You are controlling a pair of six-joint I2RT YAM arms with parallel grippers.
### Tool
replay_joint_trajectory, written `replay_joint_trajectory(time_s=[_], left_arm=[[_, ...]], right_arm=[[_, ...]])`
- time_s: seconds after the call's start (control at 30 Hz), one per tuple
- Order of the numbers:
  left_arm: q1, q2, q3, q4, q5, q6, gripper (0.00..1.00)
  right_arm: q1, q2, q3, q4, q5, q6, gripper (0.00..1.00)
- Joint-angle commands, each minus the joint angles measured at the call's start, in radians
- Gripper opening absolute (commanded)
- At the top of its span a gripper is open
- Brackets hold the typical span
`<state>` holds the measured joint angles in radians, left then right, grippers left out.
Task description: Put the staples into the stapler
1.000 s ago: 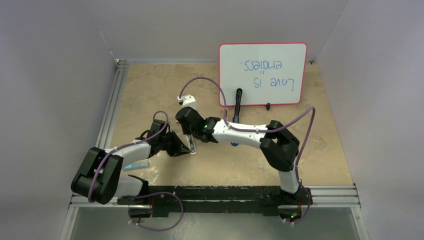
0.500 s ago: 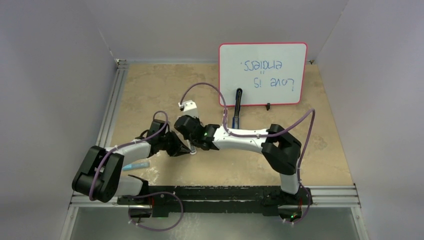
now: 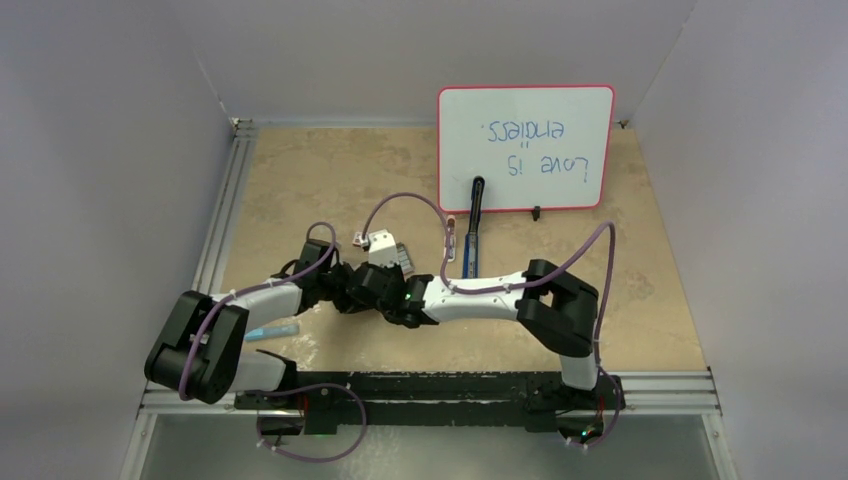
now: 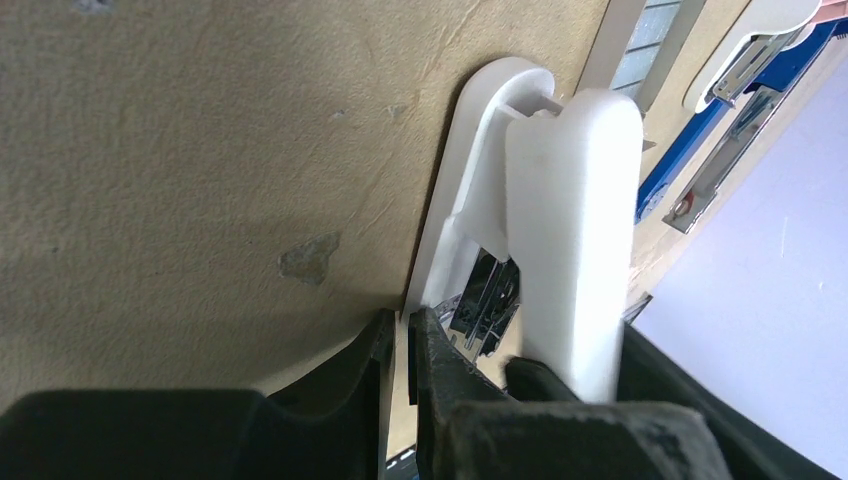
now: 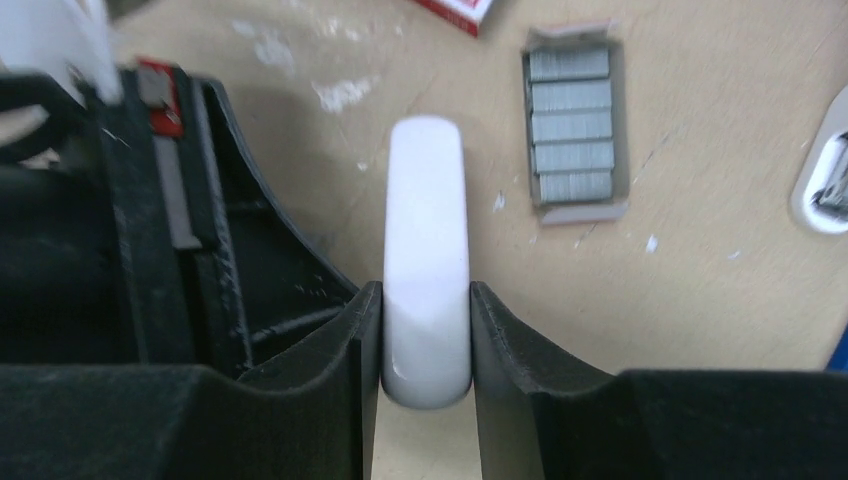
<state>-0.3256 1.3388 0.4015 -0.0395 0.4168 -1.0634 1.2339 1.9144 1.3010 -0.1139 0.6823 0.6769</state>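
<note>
The staples (image 5: 572,125), a grey block of strips in an open tray, lie on the table to the right of my right gripper (image 5: 425,290). That gripper is shut on a white oblong bar (image 5: 427,250). My left gripper (image 4: 400,325) is shut on the thin edge of a flat white base (image 4: 470,190) under the same white bar (image 4: 572,230). The blue and black tool (image 3: 469,250) lies further right, apart from both grippers, and also shows in the left wrist view (image 4: 715,135). In the top view the left gripper (image 3: 343,292) and right gripper (image 3: 372,290) meet.
A red-and-white box (image 5: 455,10) lies just past the staples. A second white piece with metal inside (image 5: 825,190) lies beside the blue and black tool. A whiteboard (image 3: 525,148) stands at the back. A light blue object (image 3: 272,331) lies near the left arm.
My right gripper has moved toward the near edge and left, down to the left gripper. The left arm has hardly moved.
</note>
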Motion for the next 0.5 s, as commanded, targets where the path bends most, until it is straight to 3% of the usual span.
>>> replay_joint_trajectory(time_s=[0.0,0.23,0.47], left_arm=[[0.008,0.012,-0.016,-0.011,-0.090,0.001,0.09],[0.008,-0.009,-0.017,-0.020,-0.092,0.003,0.09],[0.008,-0.085,0.000,-0.088,-0.105,0.022,0.14]], right_arm=[[0.012,-0.004,-0.047,-0.010,-0.003,0.097,0.14],[0.014,0.024,-0.026,-0.033,-0.076,0.104,0.16],[-0.008,-0.007,0.027,-0.105,-0.134,0.105,0.29]])
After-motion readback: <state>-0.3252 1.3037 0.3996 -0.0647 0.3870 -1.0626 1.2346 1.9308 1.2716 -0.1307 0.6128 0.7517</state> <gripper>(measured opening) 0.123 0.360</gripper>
